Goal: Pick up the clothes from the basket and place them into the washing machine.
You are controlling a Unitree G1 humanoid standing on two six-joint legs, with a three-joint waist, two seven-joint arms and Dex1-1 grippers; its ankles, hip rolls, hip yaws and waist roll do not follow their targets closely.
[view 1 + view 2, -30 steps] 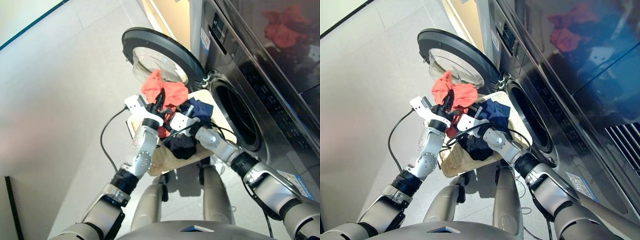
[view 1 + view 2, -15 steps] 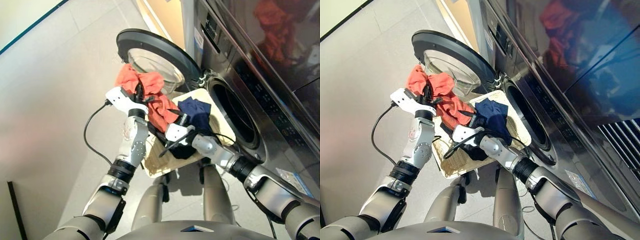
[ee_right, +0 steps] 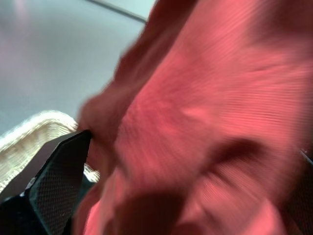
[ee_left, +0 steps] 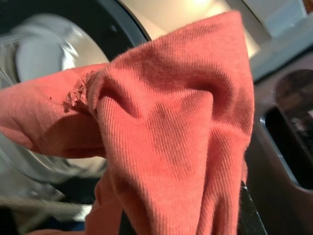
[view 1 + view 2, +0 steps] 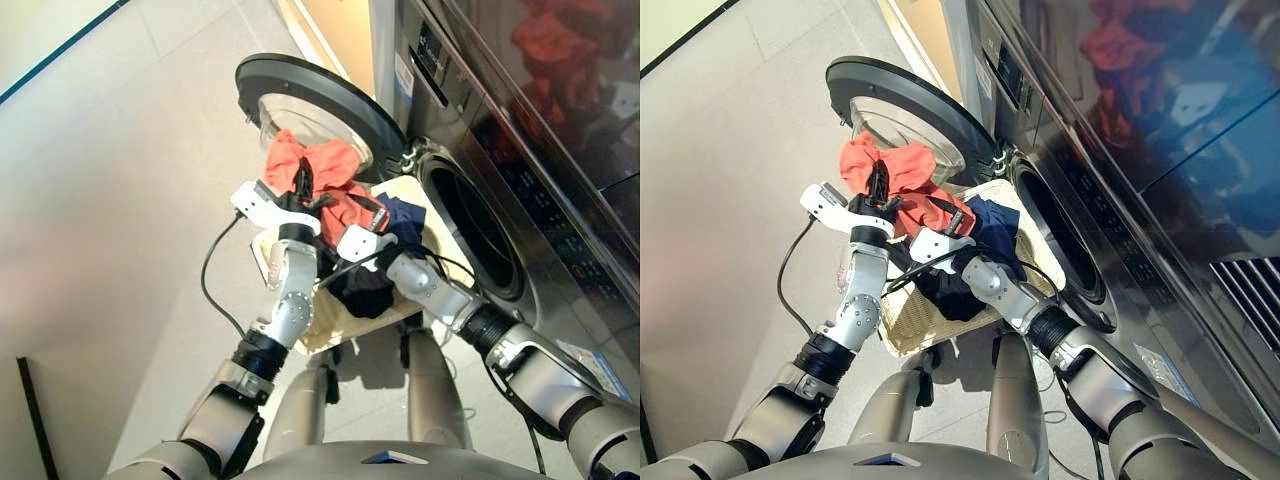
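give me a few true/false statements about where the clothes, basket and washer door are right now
1. The coral-red fabric garment is lifted above the basket in the left gripper. True.
2. The round black-rimmed glass door of the dark grey washing machine is closed. False: it is swung open, and the drum hole is uncovered.
3. The navy blue garment already lies inside the drum. False: it lies in the cream-white woven basket.
4. The black garment lies in the basket under the right arm. True.
5. The basket stands on top of the washing machine. False: it sits in front of the drum hole, below the open door.
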